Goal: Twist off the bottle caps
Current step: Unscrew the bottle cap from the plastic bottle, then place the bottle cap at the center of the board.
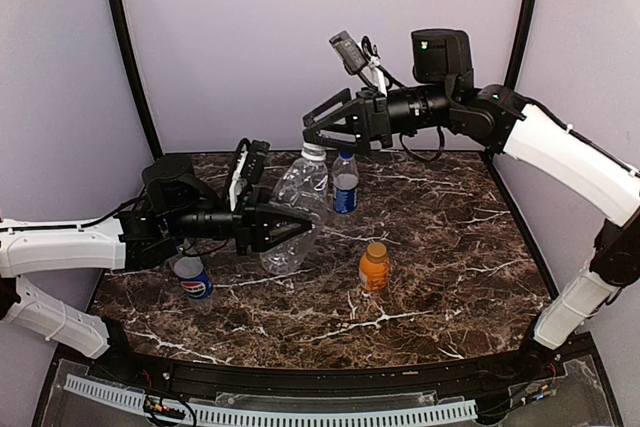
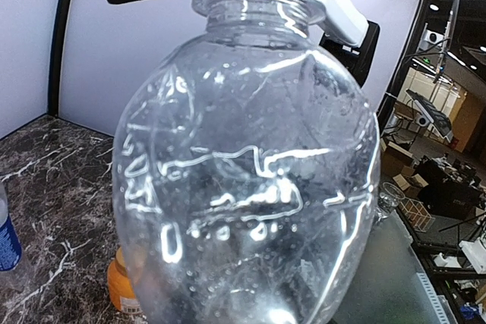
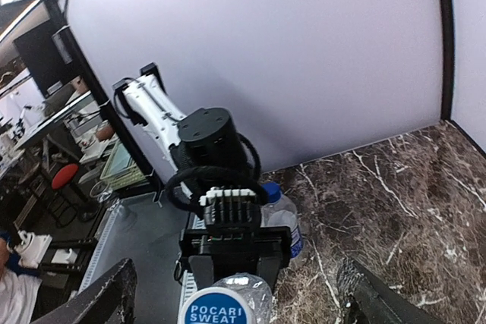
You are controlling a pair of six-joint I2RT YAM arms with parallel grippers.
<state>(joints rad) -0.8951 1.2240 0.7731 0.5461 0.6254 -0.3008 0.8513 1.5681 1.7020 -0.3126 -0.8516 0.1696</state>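
Observation:
My left gripper [image 1: 283,226] is shut on the clear unlabelled bottle [image 1: 298,197], holding it tilted; the bottle fills the left wrist view [image 2: 243,180]. Its white cap [image 1: 314,151] reads POCARI SWEAT in the right wrist view [image 3: 216,310]. My right gripper [image 1: 308,131] is open just above the cap, its fingers [image 3: 102,301] wide apart on either side, not touching it. A small blue-labelled bottle [image 1: 345,187] with a blue cap [image 1: 345,156] stands behind. The orange bottle [image 1: 374,269] has an orange cap [image 1: 376,247]. The Pepsi bottle [image 1: 194,281] stands under my left arm, with its blue cap [image 3: 270,190] on.
The marble table [image 1: 450,267] has a black raised front edge. Grey walls close off the back and sides. The orange bottle also shows low in the left wrist view [image 2: 120,286].

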